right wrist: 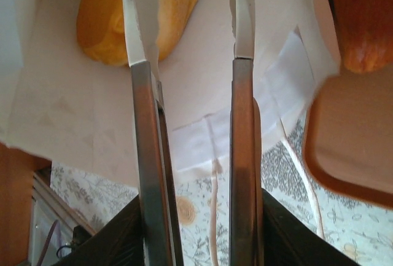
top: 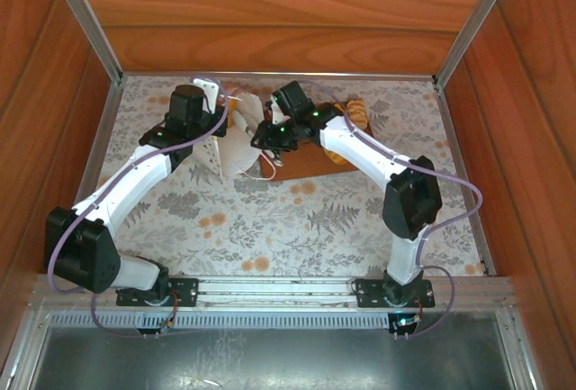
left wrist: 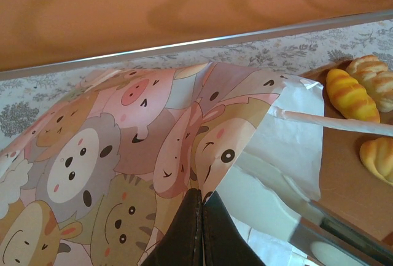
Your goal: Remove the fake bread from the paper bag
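I would work with the right pincer (right wrist: 187,8). Its two long fingers stand apart and point into the white mouth of the paper bag (top: 236,158), which lies toward the far side of the desk (top: 270,219). In the right wrist view, a yellow-orange loaf (right wrist: 107,14) of the fake bread lies ahead and to the left of the gap. Its near end sits behind the left-hand finger, not between the two. Its long axis slants from lower left to upper right, crossing the line of the fingers at an angle. I judge the pincer needs to shift left, and perhaps turn a little, to take the loaf across its short side.

The left pincer (left wrist: 200,220) is together, clamped on the edge of the bag's cartoon-animal panel and holding it lifted, so it is not free to reach.

To the right, a brown board (left wrist: 347,186) carries pieces already out of the bag: a striped yellow roll (left wrist: 350,94), a braid (left wrist: 376,77) just behind it and a bun (left wrist: 377,158) cut off by the frame edge.

The loaf's far end and my own fingertips run off the top of the right wrist view. From there the loaf looks to be inside the bag, though it may be resting on a flattened flap of paper. The lifted panel hides whatever else is in the bag.
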Available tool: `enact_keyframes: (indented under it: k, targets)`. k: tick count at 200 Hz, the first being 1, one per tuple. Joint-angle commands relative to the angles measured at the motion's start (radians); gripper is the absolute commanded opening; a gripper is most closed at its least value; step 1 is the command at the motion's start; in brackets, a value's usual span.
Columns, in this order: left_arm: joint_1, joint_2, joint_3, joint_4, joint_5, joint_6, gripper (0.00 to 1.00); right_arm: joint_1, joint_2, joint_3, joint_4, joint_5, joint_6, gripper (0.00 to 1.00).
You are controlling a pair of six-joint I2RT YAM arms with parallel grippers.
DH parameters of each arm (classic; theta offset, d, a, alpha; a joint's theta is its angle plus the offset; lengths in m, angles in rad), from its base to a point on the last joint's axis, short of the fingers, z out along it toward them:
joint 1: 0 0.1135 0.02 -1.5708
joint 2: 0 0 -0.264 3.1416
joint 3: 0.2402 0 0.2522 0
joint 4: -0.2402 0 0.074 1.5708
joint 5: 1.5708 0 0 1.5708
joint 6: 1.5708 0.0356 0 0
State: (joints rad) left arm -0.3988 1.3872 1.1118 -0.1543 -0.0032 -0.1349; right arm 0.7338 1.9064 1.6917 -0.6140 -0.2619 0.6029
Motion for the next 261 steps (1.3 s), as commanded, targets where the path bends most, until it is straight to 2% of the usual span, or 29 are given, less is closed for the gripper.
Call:
enact_keyframes:
  k: [1,80,261]
  targets:
    - [-0.003,-0.005,0.036,-0.013,0.016,0.004,0.0,0.009,0.027,0.063,-0.01,0.025,-0.011,0.44]
    - [-0.002,-0.013,0.023,-0.015,0.028,0.009,0.0,0.004,0.151,0.22,-0.058,0.076,-0.031,0.47]
    - [-0.003,-0.019,0.017,-0.022,0.037,0.015,0.0,-0.034,0.333,0.406,-0.118,0.029,-0.06,0.47]
